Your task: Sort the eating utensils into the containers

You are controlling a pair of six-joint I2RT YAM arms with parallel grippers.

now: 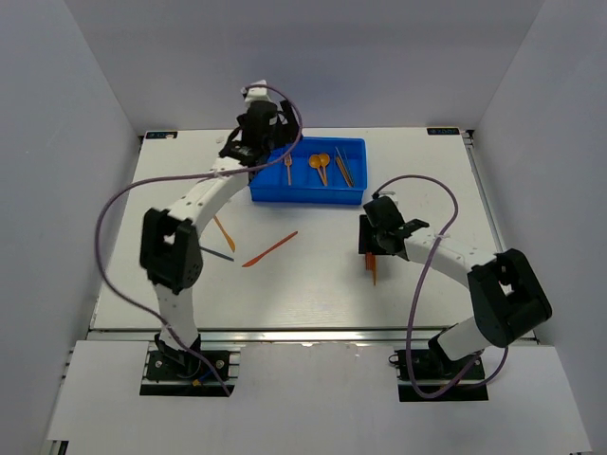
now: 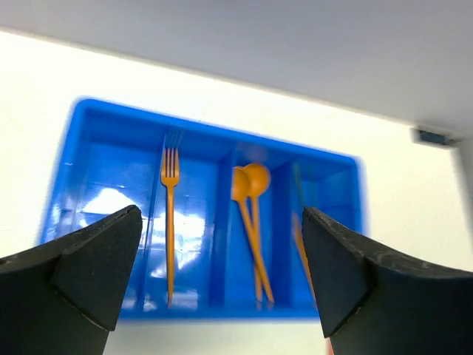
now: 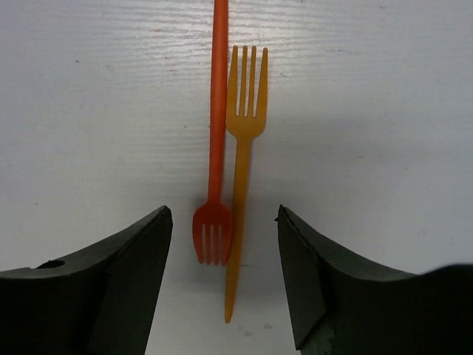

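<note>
Blue tray (image 1: 308, 197): four compartments side by side, at far centre of white table (image 1: 313, 294). Second compartment from left: one orange fork (image 2: 169, 222), lengthwise, tines toward far wall. Third compartment: two orange spoons (image 2: 250, 183), overlapping, bowls at far end. Fourth compartment: thin dark pieces (image 1: 343, 167), kind not discernible, plus an orange sliver half hidden in left wrist view. Left gripper (image 2: 219, 244): above left end of tray, fingers spread wide, nothing between them. Right gripper (image 3: 223, 237): low over table right of centre, close to tray's near right corner, fingers parted, one either side of a fork pair, touching neither. Pair: red-orange fork (image 3: 216, 133) and amber fork (image 3: 242, 170), side by side, touching, head to tail. Loose on table left of centre, near left arm: orange knife (image 1: 270, 248), lying diagonally; orange stick (image 1: 224, 233) and dark blue stick (image 1: 220, 254), close together.
</note>
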